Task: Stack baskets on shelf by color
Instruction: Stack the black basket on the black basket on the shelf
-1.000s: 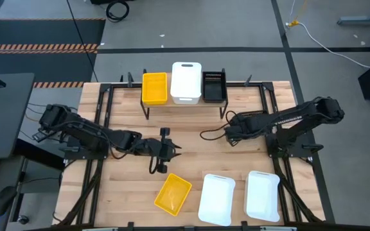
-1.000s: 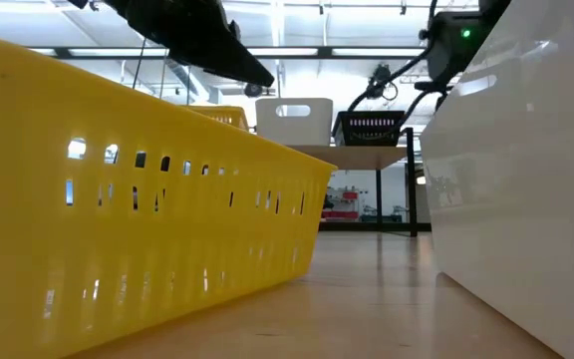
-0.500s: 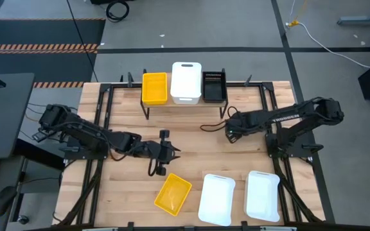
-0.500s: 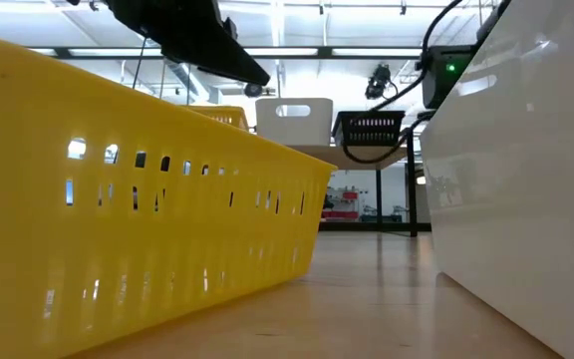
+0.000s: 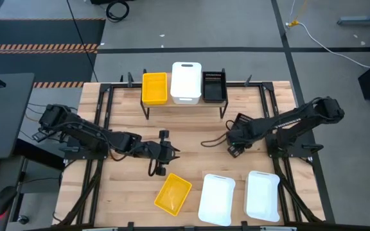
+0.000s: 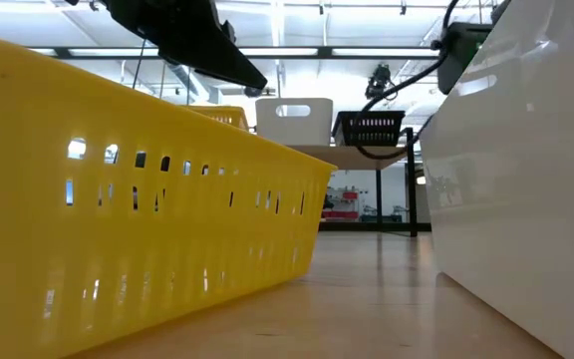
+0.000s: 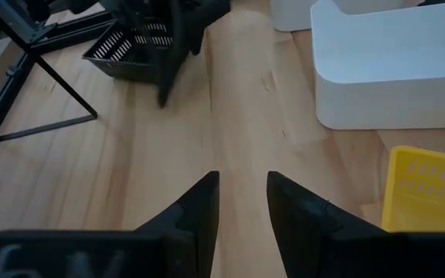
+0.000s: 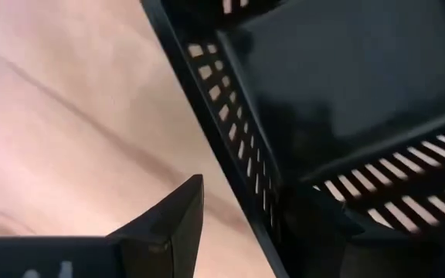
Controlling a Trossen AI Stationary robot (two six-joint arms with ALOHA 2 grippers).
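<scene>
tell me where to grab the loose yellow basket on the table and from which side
Pinch the long rim wall of the yellow basket from above, one finger inside and one outside. It lies open side up, skewed on the table, so turn the wrist to match. The left gripper is closest.

Table [image 5: 191, 154]: pale wood planks, matt. Yellow basket [image 5: 173, 193]: slotted plastic, slight sheen. White baskets [image 5: 217, 197]: smooth glossy plastic. Black basket [image 8: 346, 116]: matt mesh plastic.

arms: dark, slender, jointed | cables: black, looping loose | jaws: black, tapered wedges
</scene>
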